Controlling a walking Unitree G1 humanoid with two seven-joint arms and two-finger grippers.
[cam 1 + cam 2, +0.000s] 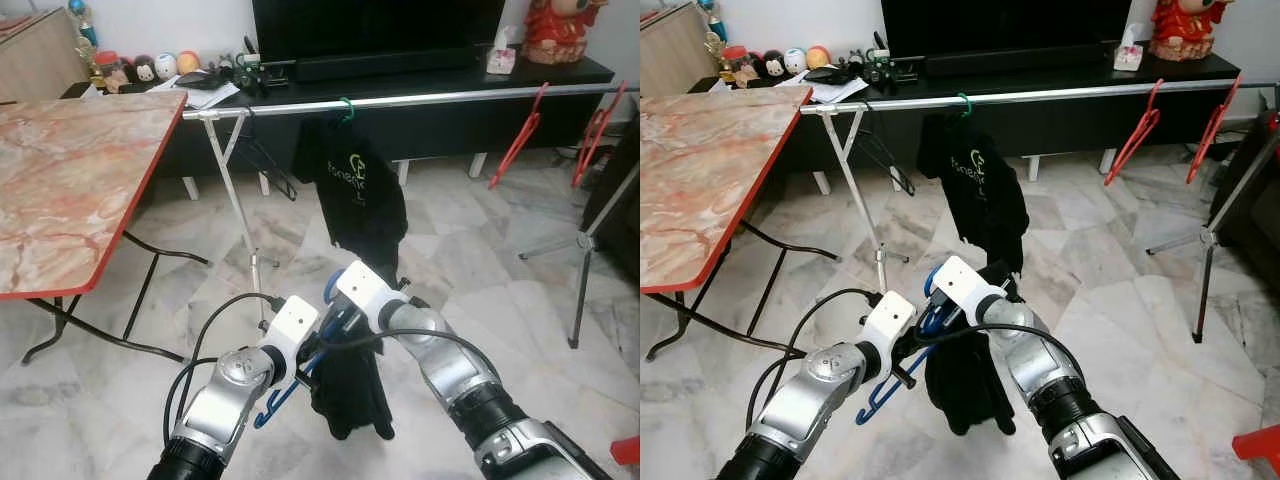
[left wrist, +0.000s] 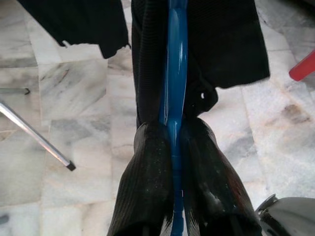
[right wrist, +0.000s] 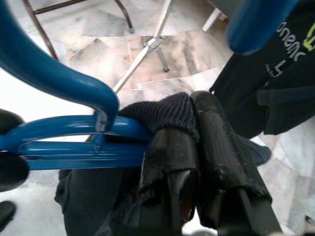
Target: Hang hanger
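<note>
My left gripper grips one blue hanger (image 1: 902,372), low before the rail (image 1: 1060,95).
Left gripper (image 2: 175,162) pinches its bar; right gripper (image 3: 197,147) clamps the black garment (image 1: 965,385) on it.

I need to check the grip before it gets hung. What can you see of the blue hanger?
The blue hanger looks like glossy plastic, with a curved hook and rounded bars. It is held low in front of the robot, tilted, with a black garment draped on it. The left tool is shut on one bar; the right tool pinches the cloth at the hanger. It is not yet on the silver rail.
</note>
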